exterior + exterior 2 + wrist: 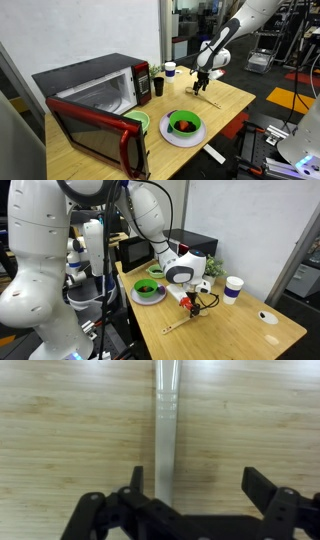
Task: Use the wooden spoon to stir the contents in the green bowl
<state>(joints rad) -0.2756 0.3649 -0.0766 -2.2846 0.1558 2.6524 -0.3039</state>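
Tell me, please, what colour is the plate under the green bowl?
Whitish; the plate beneath the green bowl shows best in an exterior view.

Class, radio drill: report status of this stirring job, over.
Gripper open, empty, above wooden table. Slim light-tan wooden spoon flat on it, untouched. Glossy deep-green bowl on white plate. Nothing blocking.

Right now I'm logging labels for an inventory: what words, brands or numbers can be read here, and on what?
No text is readable in any view.
On the microwave, the control panel marks are too small and blurred to read.
On the white cup, there is a dark band but no legible lettering.
On the table, no writing shows.
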